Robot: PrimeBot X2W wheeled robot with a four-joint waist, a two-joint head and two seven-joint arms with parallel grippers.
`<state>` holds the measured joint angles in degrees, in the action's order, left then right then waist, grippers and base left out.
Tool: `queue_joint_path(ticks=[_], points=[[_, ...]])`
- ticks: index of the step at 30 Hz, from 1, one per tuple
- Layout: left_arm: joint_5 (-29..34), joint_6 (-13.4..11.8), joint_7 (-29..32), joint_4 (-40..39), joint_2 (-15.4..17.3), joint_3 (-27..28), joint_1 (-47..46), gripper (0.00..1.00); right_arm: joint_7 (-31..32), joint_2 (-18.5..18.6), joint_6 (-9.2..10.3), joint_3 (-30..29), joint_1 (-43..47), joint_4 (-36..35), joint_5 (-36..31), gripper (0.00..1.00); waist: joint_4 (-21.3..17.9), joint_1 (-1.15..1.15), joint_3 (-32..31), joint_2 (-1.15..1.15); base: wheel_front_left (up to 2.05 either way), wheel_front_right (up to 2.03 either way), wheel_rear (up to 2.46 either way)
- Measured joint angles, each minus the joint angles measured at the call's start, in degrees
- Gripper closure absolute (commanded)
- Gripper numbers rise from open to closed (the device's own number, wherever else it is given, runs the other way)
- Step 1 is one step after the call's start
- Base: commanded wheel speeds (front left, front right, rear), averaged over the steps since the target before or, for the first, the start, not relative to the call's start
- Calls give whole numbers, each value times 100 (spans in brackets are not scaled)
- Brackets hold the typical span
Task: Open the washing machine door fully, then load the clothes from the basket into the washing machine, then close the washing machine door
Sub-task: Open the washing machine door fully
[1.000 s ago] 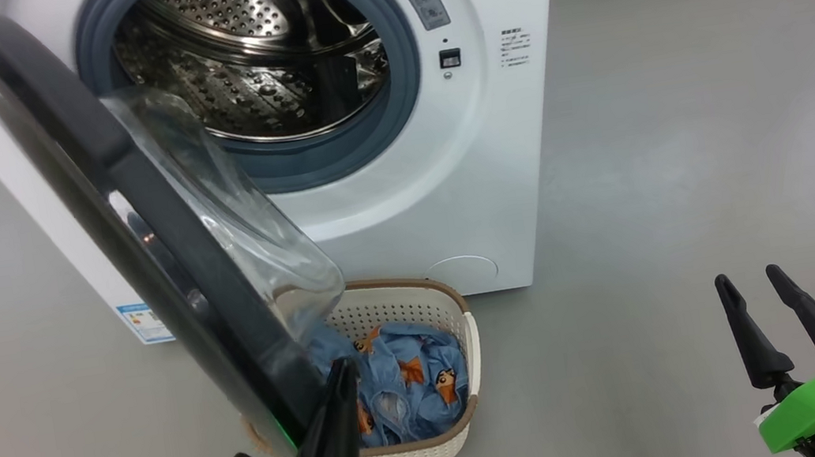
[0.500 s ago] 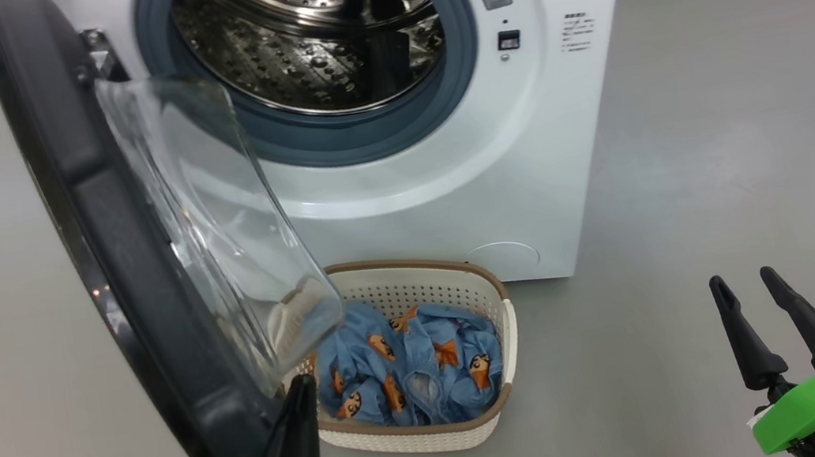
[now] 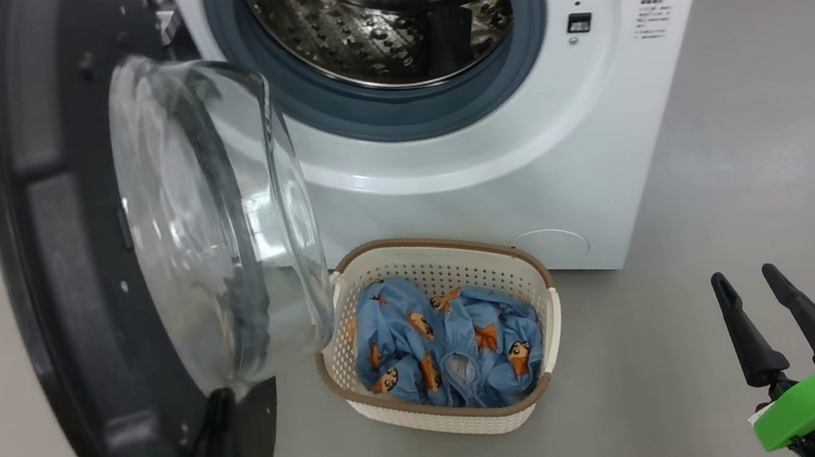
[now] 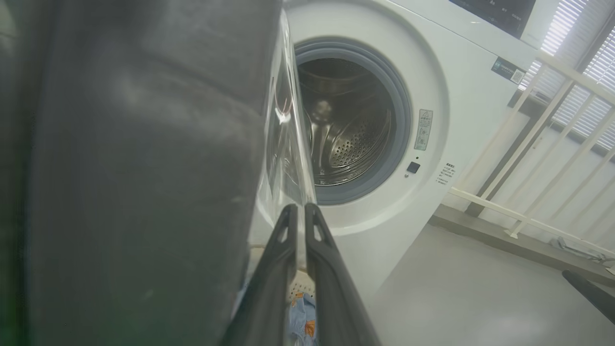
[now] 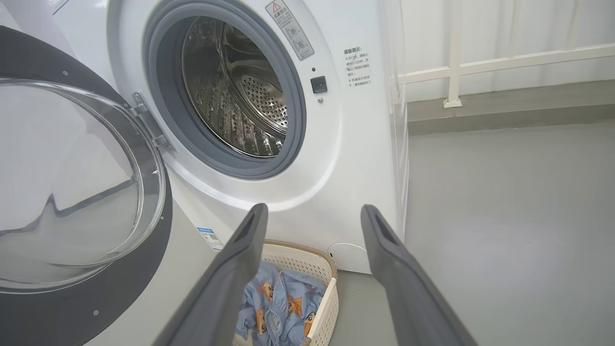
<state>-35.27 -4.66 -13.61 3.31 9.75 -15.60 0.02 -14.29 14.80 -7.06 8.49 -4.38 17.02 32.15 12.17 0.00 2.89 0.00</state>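
Black-rimmed washing machine door (image 3: pixel 68 308) stands swung out on the left of the washing machine (image 3: pixel 604 153), its glass bowl (image 3: pixel 213 208) facing the machine. Steel drum (image 3: pixel 386 16) exposed. The basket (image 3: pixel 450 248) sits on the grey floor (image 3: pixel 766 170) at the foot of the machine front, just beside the bowl. The clothes (image 3: pixel 447 342) lie heaped inside the basket. Left gripper (image 4: pixel 300 207): fingers pressed together, gripping nothing, tips at the door's lower inner rim; contact cannot be confirmed. Right gripper (image 3: pixel 743 275): fingers spread, nothing between them, over the floor well apart from the basket
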Motion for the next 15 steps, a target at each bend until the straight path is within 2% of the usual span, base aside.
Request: queue_joint_path(ticks=[15], points=[[-102,-294,-1,-18,335,667,2,100,0,-10,0,-59,-94,-2,-2,0,457,0,189,0,0,0,0]])
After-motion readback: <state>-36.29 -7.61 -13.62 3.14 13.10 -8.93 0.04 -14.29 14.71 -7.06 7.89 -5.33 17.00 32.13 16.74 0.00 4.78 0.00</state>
